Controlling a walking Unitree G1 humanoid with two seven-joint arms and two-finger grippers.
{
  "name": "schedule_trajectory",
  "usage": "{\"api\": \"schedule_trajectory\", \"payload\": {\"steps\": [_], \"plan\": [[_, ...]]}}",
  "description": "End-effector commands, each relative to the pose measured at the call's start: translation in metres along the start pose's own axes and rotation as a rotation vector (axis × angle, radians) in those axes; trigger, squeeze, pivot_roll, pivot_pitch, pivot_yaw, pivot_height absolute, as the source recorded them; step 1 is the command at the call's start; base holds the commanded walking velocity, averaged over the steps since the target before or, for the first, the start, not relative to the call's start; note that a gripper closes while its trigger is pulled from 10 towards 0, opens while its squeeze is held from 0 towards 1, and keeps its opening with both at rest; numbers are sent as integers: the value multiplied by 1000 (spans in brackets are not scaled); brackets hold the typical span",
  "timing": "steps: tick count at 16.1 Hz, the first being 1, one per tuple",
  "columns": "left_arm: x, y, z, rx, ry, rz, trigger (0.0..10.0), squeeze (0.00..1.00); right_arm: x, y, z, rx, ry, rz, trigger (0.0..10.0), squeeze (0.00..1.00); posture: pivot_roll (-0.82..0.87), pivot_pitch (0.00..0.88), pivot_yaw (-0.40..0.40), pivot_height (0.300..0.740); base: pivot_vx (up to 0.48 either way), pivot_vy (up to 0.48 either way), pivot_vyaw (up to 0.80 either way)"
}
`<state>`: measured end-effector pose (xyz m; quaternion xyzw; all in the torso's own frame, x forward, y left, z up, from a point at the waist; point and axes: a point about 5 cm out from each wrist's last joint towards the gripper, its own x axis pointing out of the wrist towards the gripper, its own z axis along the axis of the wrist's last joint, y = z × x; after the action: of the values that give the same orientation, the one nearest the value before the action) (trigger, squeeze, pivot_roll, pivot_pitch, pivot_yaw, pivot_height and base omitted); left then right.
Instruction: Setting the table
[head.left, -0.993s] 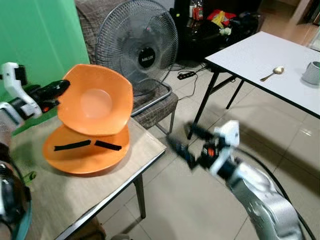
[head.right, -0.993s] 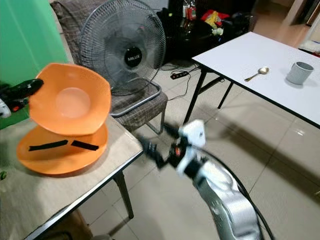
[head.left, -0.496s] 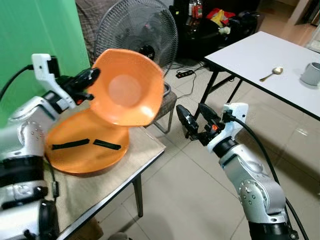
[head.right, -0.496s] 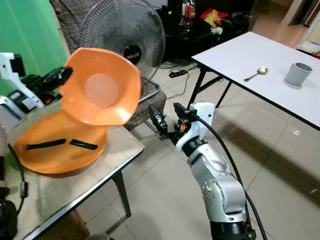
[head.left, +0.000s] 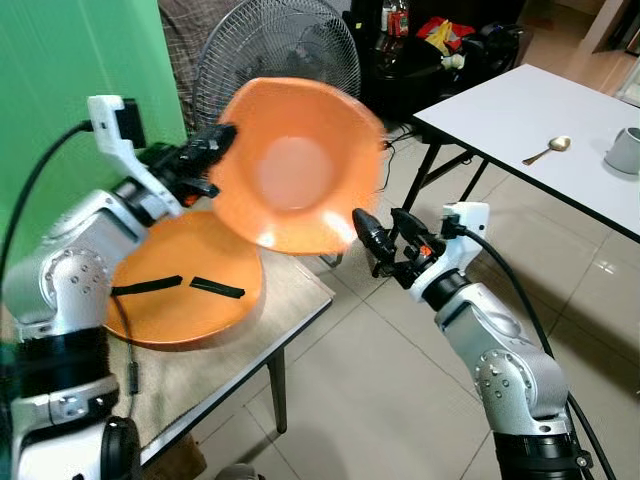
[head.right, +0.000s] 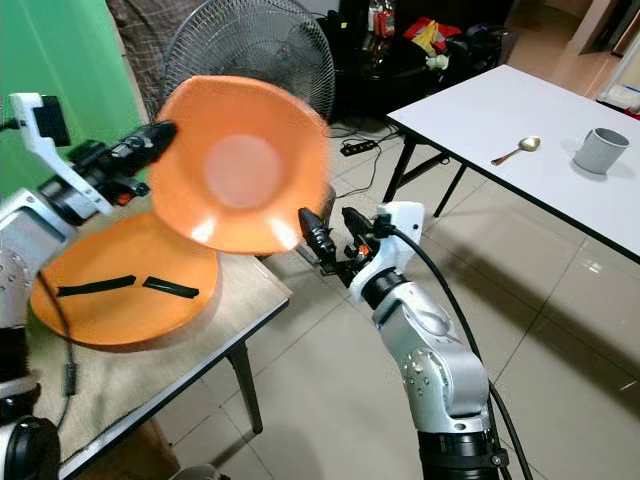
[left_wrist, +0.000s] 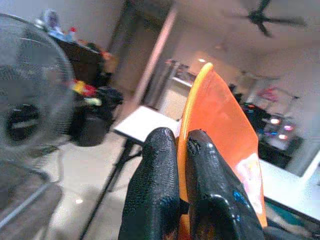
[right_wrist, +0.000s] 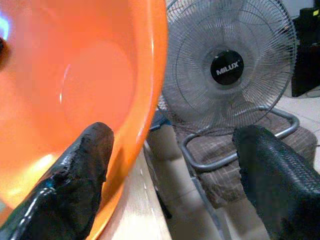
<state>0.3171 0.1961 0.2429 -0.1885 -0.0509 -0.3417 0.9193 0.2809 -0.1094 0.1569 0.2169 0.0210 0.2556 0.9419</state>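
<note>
An orange bowl (head.left: 295, 180) hangs tilted in the air, its hollow facing me. My left gripper (head.left: 215, 140) is shut on its rim (left_wrist: 215, 125) at the left side. My right gripper (head.left: 378, 216) stands open just beside the bowl's lower right edge, its fingers (right_wrist: 80, 170) reaching toward the bowl (right_wrist: 75, 90); whether they touch is unclear. An orange plate (head.left: 190, 290) with two black strips on it lies on the small beige table (head.left: 280, 310) below. A spoon (head.left: 546, 149) and a grey cup (head.left: 624, 148) rest on the white table (head.left: 500, 105) at the right.
A large standing fan (head.left: 280, 40) sits on a chair behind the small table. A green screen rises at the left. Tiled floor lies open between the two tables. Dark clutter stands at the back.
My left arm has swung the bowl up and to the right, off the plate. My right gripper moved only a little and is now beside the bowl's edge.
</note>
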Motion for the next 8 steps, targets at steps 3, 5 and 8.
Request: {"api": "schedule_trajectory", "payload": {"steps": [3, 5, 8], "plan": [[3, -15, -2, -44, -2, -74, 0, 0, -4, -2, 8, 23, -36, 5, 0, 0, 58, 0, -53, 740, 0, 0, 0], [4, -19, -8, -54, 13, -88, 0, 0, -7, -3, 10, 54, -50, 1, 0, 0, 48, 0, -47, 740, 0, 0, 0], [6, -24, -11, -71, 5, -83, 0, 0, -12, -6, 14, 90, -70, 6, 0, 0, 41, 0, -44, 740, 0, 0, 0]]}}
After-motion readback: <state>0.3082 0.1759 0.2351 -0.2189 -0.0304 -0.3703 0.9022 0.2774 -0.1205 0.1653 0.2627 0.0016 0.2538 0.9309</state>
